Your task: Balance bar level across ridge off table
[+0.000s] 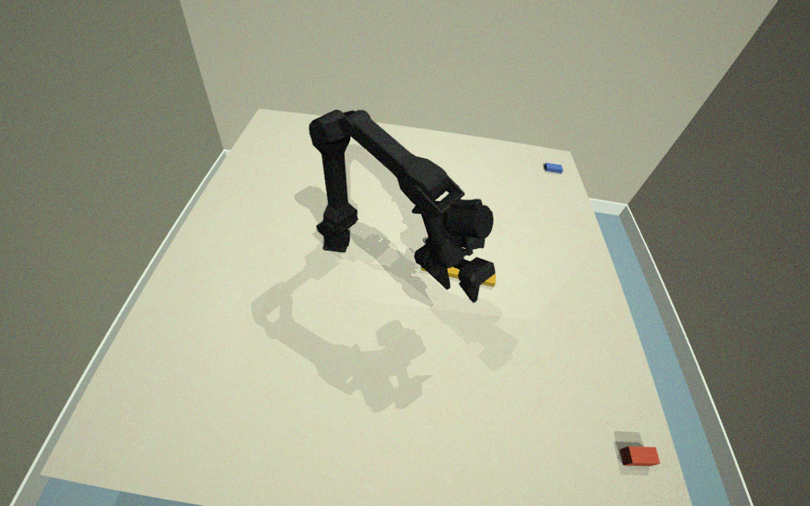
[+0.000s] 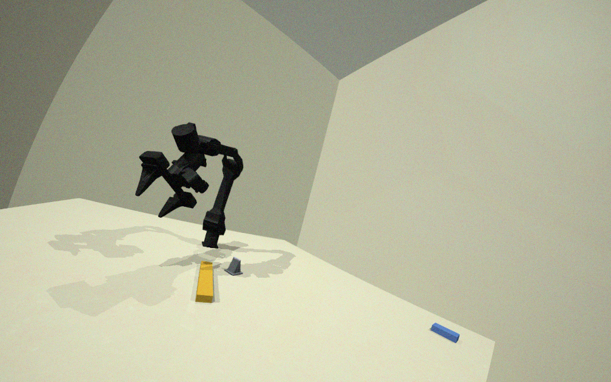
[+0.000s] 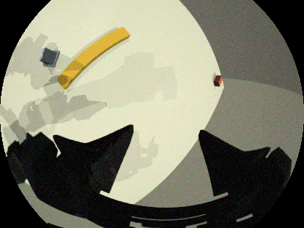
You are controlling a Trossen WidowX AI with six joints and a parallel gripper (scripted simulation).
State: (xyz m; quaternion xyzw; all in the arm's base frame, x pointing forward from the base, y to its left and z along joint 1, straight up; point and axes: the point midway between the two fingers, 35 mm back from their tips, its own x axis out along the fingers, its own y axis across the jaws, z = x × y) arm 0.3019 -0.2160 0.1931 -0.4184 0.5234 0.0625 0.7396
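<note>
The yellow bar (image 2: 205, 281) (image 3: 91, 54) lies flat on the table. In the top view the gripper covers part of the bar (image 1: 489, 279). The small grey ridge (image 2: 235, 266) (image 3: 49, 57) stands on the table beside the bar, not under it; it is hidden behind the arm in the top view. My gripper (image 1: 460, 295) (image 2: 148, 206) (image 3: 167, 131) is open and empty, with its fingers wide apart. It hangs well above the table, off to the side of the bar away from the ridge.
A red block (image 1: 640, 455) (image 3: 217, 80) lies near the table's edge. A small blue block (image 1: 554, 168) (image 2: 445, 333) lies near another corner. The arm's base stands on the table near the ridge. Shadows of the arm fall across the table.
</note>
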